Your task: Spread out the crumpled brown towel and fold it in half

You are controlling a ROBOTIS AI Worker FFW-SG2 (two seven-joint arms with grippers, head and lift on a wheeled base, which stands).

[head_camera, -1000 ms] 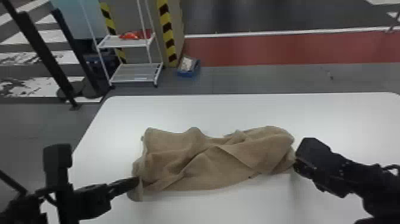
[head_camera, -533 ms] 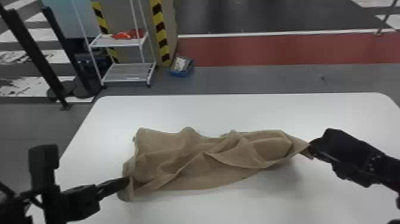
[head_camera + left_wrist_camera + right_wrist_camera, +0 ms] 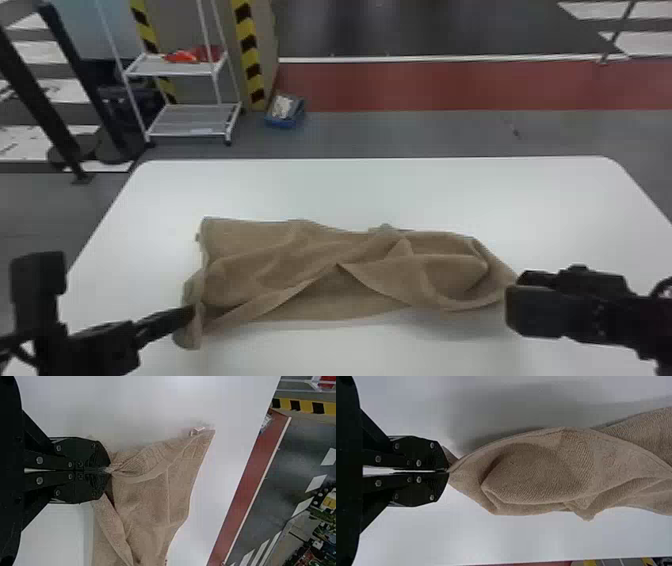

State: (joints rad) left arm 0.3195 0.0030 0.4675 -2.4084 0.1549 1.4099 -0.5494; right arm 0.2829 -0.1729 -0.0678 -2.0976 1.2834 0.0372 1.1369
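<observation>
Right gripper (image 3: 448, 471): drawn outward over the table (image 3: 400, 190) since the earlier frames, then brought nearer the robot, pulling that end of the brown towel (image 3: 270, 270) into a stretched tip.
Right jaws: closed, pinching the very tip of the towel's right end.
Left gripper (image 3: 109, 470): closed too, gripping a gathered bit of cloth at the towel's near left corner.
Brown towel: lying across the nearer part of the table, strung between both grippers; flat along much of its far left edge, bunched and folded over itself through the middle and right.
Right end of the towel: apparently raised a little, with a shadow on the table beneath.
Crossing folds: still to be opened out — judged as the spreading step, with folding in half yet to come.
Next pull: probably needs both corners held apart and lifted enough to free the doubled layers, then a draw toward the robot to lay the cloth flat.
Pinched tip: likely to slip if tugged hard, being held by so little; better eased out — and checked for a true corner before any fold.
</observation>
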